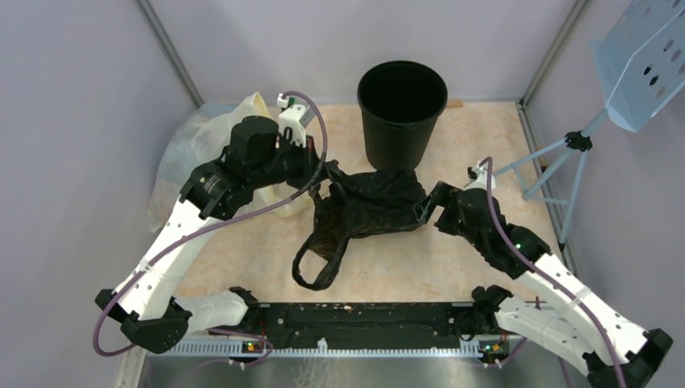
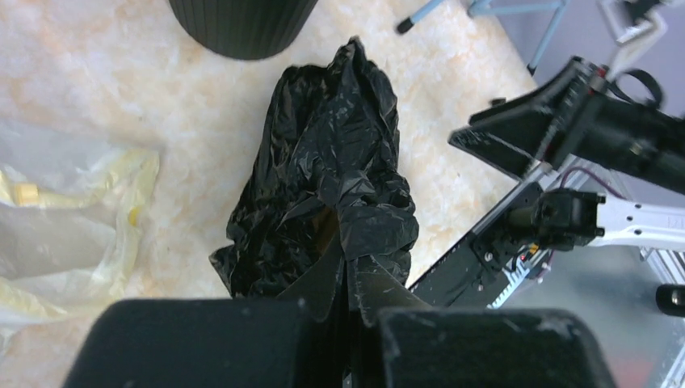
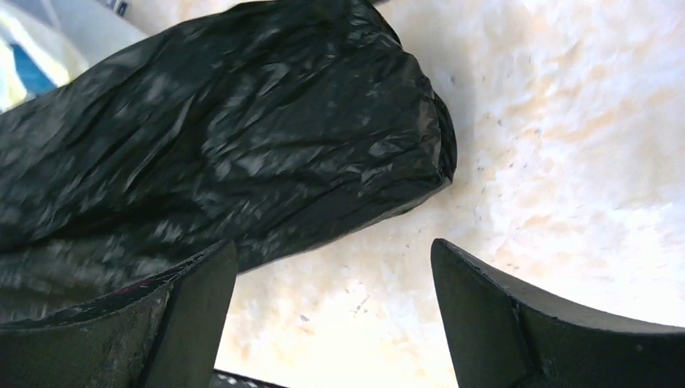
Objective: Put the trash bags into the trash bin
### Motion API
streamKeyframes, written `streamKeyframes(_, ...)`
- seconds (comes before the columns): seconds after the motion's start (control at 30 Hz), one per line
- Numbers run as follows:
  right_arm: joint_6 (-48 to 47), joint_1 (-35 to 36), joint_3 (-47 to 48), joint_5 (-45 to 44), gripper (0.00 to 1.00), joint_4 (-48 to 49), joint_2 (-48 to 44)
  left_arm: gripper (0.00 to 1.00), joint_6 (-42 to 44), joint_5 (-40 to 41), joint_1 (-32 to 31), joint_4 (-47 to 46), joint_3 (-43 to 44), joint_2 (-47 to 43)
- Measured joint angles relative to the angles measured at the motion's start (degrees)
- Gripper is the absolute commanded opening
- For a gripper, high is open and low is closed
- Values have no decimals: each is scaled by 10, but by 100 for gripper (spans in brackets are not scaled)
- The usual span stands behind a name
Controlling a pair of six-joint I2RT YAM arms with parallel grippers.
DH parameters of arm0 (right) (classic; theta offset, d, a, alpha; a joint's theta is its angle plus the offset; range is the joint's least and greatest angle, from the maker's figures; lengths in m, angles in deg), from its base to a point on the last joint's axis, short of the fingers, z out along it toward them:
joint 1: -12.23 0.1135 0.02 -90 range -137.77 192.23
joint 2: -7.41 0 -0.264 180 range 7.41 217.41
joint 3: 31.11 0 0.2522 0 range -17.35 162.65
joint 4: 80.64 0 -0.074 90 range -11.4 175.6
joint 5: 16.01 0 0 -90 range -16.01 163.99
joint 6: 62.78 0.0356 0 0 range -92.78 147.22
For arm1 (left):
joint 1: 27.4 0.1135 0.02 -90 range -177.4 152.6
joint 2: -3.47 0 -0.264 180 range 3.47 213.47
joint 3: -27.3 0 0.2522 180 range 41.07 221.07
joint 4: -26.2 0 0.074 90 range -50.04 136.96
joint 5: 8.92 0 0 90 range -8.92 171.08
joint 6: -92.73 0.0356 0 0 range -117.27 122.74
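Note:
The crinkly black trash bag (image 1: 373, 202) is held stretched above the table just in front of the round black trash bin (image 1: 401, 113), one loop handle (image 1: 317, 263) trailing toward the near edge. My left gripper (image 1: 323, 172) is shut on the bag's left end; in the left wrist view its fingertips (image 2: 349, 271) pinch the black film (image 2: 323, 162), with the bin's (image 2: 242, 24) ribbed base beyond. My right gripper (image 1: 424, 208) stands open at the bag's right end. In the right wrist view it (image 3: 331, 259) holds nothing, and the bag's corner (image 3: 226, 137) is just past its right fingertip.
A big translucent pale-yellow bag (image 1: 202, 141) sits at the back left, behind the left arm, also visible as yellow film (image 2: 73, 218). A pale blue perforated stand (image 1: 642, 56) on tripod legs (image 1: 557, 174) is at the right. Grey walls enclose the table.

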Motion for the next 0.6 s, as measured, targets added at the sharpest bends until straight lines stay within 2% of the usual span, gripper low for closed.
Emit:
streamKeyframes(0.1,64,-58,-80,59,89,57,-5,0,-2,-7,0,0,-28,-14)
streamKeyframes(0.23,166,-77,-176,107,86,127,-26,0,-2,-16,0,-1,-51,-27)
streamKeyframes(0.43,271,-77,-215,141,81,215,-3,0,-3,-24,0,-1,-71,-50)
streamKeyframes(0.6,336,-77,-239,166,77,293,70,0,-3,-25,0,-5,-80,-62)
